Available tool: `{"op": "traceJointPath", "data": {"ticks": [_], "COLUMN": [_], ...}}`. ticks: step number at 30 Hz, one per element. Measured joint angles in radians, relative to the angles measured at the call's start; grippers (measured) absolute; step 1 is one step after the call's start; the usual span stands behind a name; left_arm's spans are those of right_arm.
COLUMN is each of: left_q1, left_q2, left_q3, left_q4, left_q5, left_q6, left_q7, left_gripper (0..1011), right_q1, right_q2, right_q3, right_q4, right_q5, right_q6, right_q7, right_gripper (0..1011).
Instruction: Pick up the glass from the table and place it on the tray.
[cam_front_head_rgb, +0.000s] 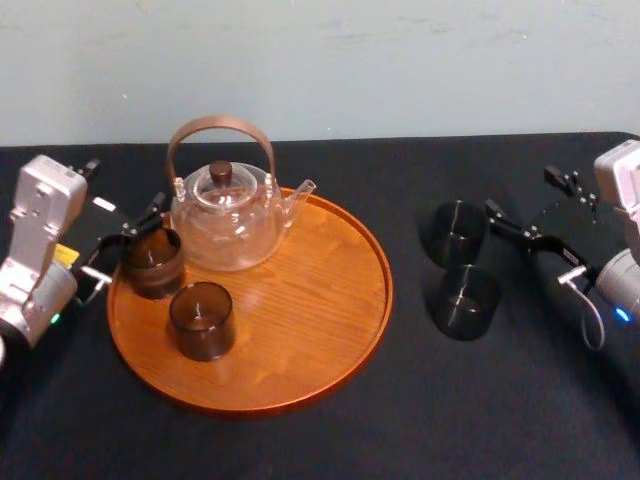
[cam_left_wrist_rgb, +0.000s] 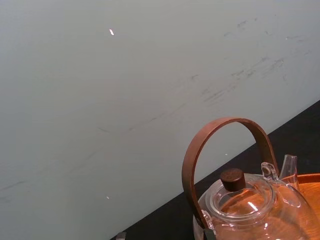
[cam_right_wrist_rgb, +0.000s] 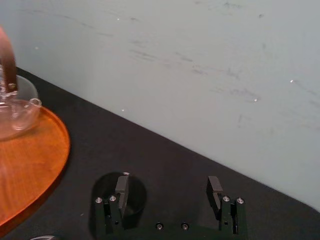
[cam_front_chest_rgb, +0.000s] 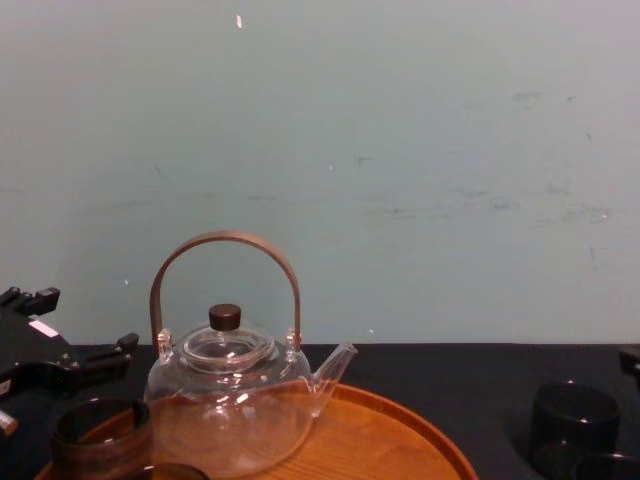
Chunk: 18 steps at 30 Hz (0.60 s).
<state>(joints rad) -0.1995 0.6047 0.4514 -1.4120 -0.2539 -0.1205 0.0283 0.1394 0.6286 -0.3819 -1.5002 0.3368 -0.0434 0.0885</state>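
The round wooden tray (cam_front_head_rgb: 300, 340) holds a clear glass teapot (cam_front_head_rgb: 225, 215) and two dark glasses, one at its left rim (cam_front_head_rgb: 152, 262) and one nearer the front (cam_front_head_rgb: 201, 320). Two more dark glasses stand on the black table to the right, a far one (cam_front_head_rgb: 458, 232) and a near one (cam_front_head_rgb: 466, 300). My left gripper (cam_front_head_rgb: 125, 243) is open beside the glass at the tray's left rim, holding nothing. My right gripper (cam_right_wrist_rgb: 168, 189) is open just right of the far table glass (cam_right_wrist_rgb: 136, 194), and its fingers are empty.
A black cloth (cam_front_head_rgb: 480, 420) covers the table, and a pale wall (cam_front_chest_rgb: 400, 150) runs close behind it. The teapot's tall brown handle (cam_front_chest_rgb: 225, 240) arches over the back left of the tray.
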Motion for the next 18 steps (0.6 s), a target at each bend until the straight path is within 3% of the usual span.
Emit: {"op": "traceJointPath", "data": {"ticks": [7, 18], "left_q1": [0.0, 0.0], "left_q2": [0.0, 0.0], "left_q3": [0.0, 0.0], "left_q4": [0.0, 0.0], "left_q5": [0.0, 0.0], "left_q6": [0.0, 0.0], "left_q7": [0.0, 0.0], "left_gripper": [1001, 1001], "right_q1": [-0.067, -0.159], "right_q2": [0.037, 0.101], "right_q3": [0.044, 0.085], "right_q4": [-0.083, -0.178], "right_q5": [0.054, 0.083], "right_q6": [0.054, 0.073], "right_q7": [0.049, 0.139], "right_gripper": [1002, 1002]}}
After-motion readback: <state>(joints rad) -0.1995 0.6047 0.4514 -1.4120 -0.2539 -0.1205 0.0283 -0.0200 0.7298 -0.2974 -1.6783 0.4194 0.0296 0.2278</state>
